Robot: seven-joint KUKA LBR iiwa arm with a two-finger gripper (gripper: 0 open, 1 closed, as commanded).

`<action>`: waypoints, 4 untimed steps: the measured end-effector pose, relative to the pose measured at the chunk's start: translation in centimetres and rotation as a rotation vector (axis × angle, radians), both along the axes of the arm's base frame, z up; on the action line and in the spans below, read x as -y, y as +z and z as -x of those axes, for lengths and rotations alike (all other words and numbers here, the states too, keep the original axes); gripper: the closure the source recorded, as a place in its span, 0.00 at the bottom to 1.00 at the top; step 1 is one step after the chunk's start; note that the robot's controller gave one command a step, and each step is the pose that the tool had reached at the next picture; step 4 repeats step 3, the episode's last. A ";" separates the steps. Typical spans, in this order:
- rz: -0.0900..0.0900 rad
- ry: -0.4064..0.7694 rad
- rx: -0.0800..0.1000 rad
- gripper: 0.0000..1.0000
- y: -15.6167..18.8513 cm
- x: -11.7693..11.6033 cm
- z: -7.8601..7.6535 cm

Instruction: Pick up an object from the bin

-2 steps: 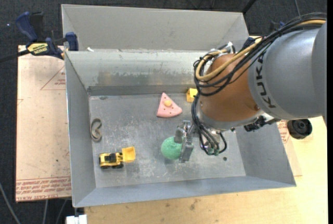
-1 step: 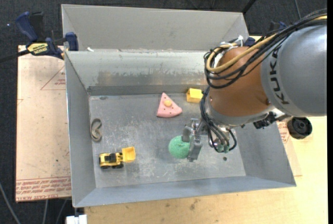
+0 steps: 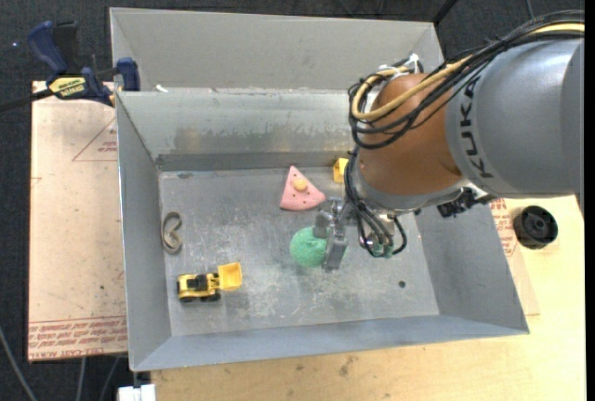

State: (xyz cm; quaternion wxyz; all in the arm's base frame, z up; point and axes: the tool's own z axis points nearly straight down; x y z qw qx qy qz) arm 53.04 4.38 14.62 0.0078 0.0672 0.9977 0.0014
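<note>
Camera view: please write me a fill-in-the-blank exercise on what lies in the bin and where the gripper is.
1. The gripper is right beside a round thing whose colour is ____.
2. The toy digger near the front of the bin is ____ in colour.
3. Just behind the round thing lies a wedge-shaped toy that is ____.
4. The dark loop lies on the floor near the view's ____ side.
Missing words: green, yellow, pink, left.

The grey bin [image 3: 139,204] bears five things on its scuffed floor: a pink wedge [image 3: 301,190] near the back wall, a yellow block [image 3: 340,169] just beside it (partly hidden), a green lump [image 3: 308,247] mid-floor, a yellow loader [image 3: 209,282] front left, and a loop [image 3: 172,233] by the left wall.
</note>
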 end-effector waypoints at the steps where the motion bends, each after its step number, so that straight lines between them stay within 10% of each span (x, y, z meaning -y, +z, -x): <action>1: 0.001 -0.002 -0.026 1.00 2.0 -0.6 0.5; 2: -0.001 -0.008 0.005 1.00 2.2 -0.3 -3.1; 4: 0.003 -0.003 -0.028 1.00 -0.7 -0.6 -0.9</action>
